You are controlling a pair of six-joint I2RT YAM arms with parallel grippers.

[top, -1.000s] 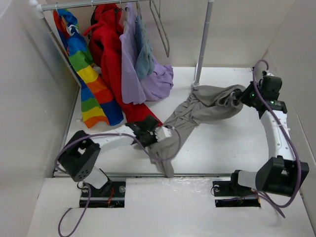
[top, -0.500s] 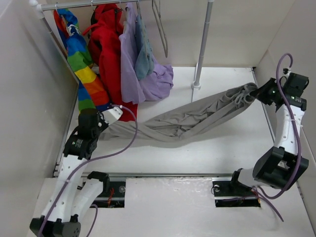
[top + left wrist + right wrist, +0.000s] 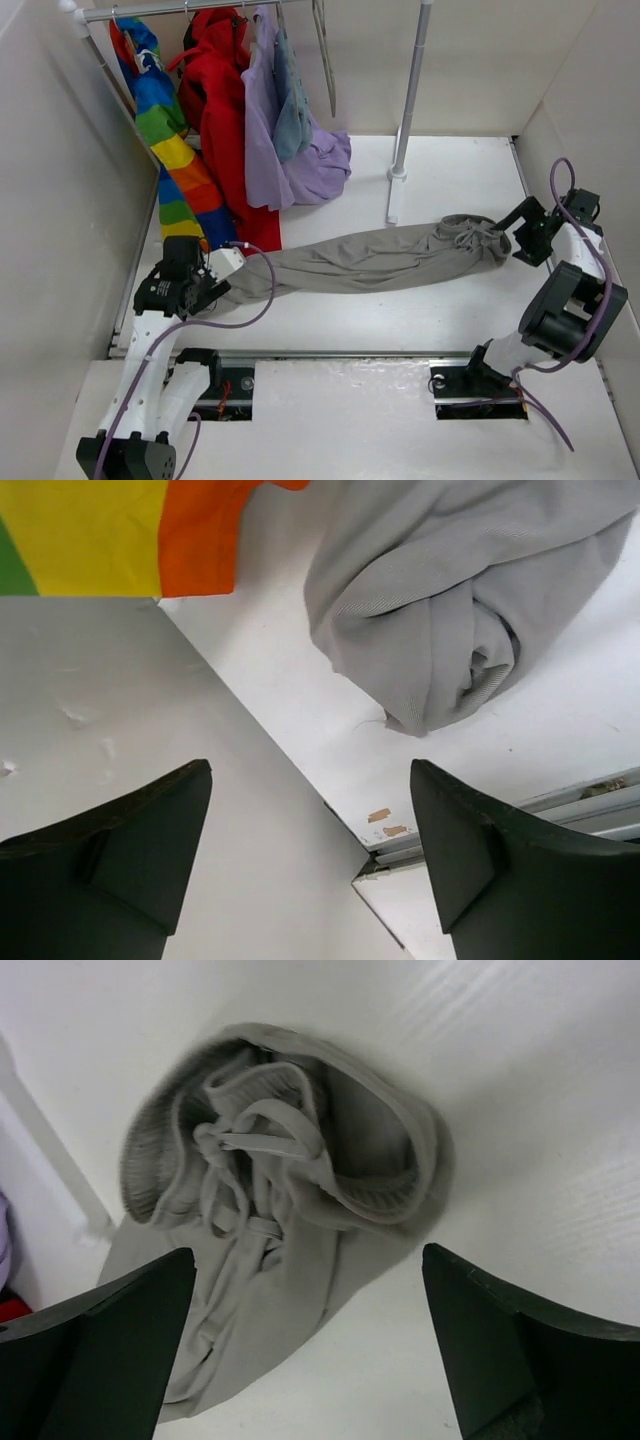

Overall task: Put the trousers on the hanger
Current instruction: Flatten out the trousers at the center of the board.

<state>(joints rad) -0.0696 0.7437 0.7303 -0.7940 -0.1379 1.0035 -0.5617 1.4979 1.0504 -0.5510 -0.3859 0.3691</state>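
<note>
White tabletop, trousers lying stretched flat between my arms: left gripper and right gripper both gape, holding nothing. Best I pinch them cleanly at the waist, then lift toward the hanger hanging at the back.

Overhead, the hanger shows only as thin rod — its hook is cut off by the top edge. The leg ends of the trousers slip partly behind the left gripper, and the left wrist view crops them at top and right.
</note>
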